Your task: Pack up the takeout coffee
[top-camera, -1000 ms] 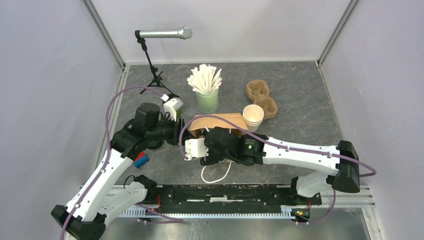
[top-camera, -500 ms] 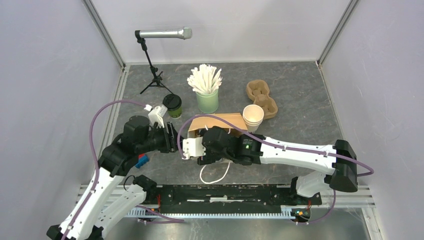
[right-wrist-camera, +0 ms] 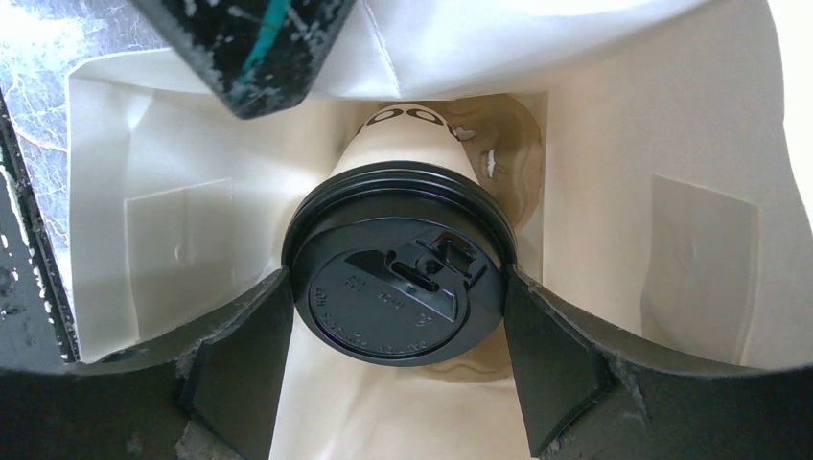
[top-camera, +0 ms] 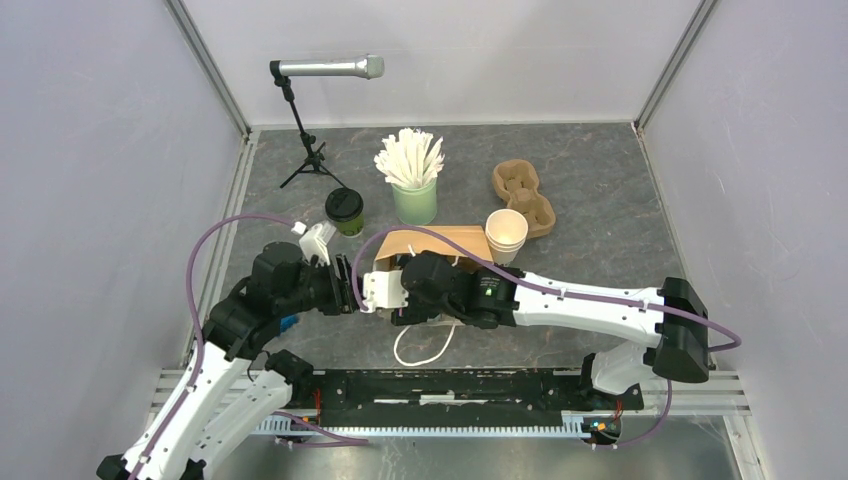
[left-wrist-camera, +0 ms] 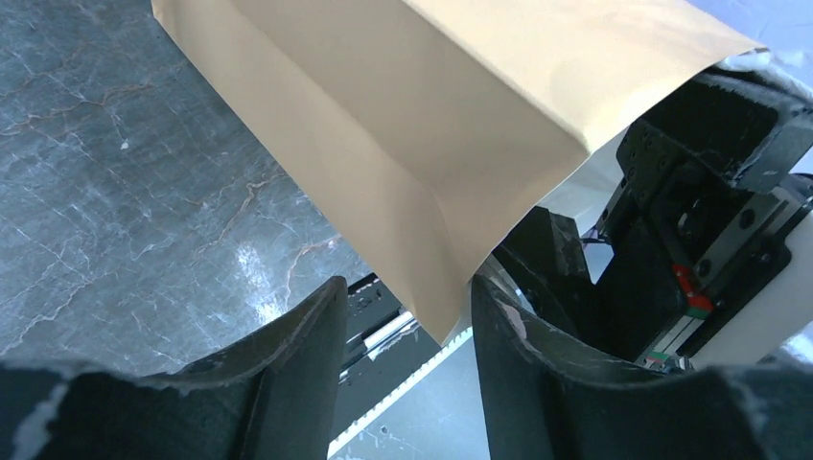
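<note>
Grey bench (top-camera: 600, 200): left gripper (top-camera: 348, 288), with the olive-green cup (top-camera: 346, 211) still unpacked, straddles the paper bag (top-camera: 450, 238) rim, fingers apart; right gripper (right-wrist-camera: 393, 287) clasps the white cup (right-wrist-camera: 398, 268) inside.

The bench (top-camera: 600, 190) is dark grey stone-patterned sheet. Toward its back stands a mint-green cup (top-camera: 415, 203) full of white sticks (top-camera: 409, 158). Left of that cup is a lidded olive-green cup (top-camera: 346, 212), and further left and back a microphone stand (top-camera: 312, 165). To its right lies a pulp cup carrier (top-camera: 523, 196). Just right and nearer stands a stack of cream cups (top-camera: 506, 235). Directly nearer stands a brown paper bag (top-camera: 440, 243), its white cord loop (top-camera: 425, 350) trailing nearer.
</note>
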Tool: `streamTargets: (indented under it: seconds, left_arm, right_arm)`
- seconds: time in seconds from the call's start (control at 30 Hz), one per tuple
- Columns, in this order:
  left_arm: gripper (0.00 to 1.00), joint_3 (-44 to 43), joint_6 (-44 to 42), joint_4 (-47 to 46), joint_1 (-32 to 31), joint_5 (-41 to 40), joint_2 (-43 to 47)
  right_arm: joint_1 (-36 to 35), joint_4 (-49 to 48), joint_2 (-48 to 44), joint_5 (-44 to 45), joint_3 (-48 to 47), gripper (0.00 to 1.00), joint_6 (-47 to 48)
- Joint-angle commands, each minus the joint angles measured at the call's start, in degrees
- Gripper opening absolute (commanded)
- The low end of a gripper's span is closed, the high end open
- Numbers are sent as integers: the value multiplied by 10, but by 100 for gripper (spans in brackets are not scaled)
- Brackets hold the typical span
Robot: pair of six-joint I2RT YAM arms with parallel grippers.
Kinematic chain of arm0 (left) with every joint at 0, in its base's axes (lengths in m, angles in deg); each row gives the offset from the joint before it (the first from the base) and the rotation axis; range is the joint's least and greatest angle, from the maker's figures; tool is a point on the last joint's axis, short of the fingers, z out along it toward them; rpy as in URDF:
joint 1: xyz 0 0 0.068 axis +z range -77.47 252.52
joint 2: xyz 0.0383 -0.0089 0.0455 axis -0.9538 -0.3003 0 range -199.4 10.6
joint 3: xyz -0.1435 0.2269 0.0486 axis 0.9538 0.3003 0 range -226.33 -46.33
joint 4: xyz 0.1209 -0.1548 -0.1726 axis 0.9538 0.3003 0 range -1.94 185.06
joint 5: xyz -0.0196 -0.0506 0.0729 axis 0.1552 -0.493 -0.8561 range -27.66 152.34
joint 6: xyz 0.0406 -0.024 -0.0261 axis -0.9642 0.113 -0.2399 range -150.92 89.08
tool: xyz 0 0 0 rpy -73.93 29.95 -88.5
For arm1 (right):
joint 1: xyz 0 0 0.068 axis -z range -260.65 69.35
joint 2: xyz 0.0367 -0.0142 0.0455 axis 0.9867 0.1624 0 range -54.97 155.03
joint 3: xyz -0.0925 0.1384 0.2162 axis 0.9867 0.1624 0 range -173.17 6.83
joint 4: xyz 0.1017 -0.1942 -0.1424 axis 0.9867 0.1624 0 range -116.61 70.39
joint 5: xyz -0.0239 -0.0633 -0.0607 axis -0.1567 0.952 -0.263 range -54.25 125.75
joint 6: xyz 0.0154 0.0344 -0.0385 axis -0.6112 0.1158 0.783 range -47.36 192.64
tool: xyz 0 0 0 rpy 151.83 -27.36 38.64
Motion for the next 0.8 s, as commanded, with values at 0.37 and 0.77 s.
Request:
streamTargets:
  seconds: [0.37,0.77]
  left_arm:
    - [10,29,-3,-90,2,14,-9]
    - [2,48,-10,-112,2,31,4]
  right_arm:
    - [3,-1,34,16,-68,67,-2]
    - [29,13,49,68,-82,67,38]
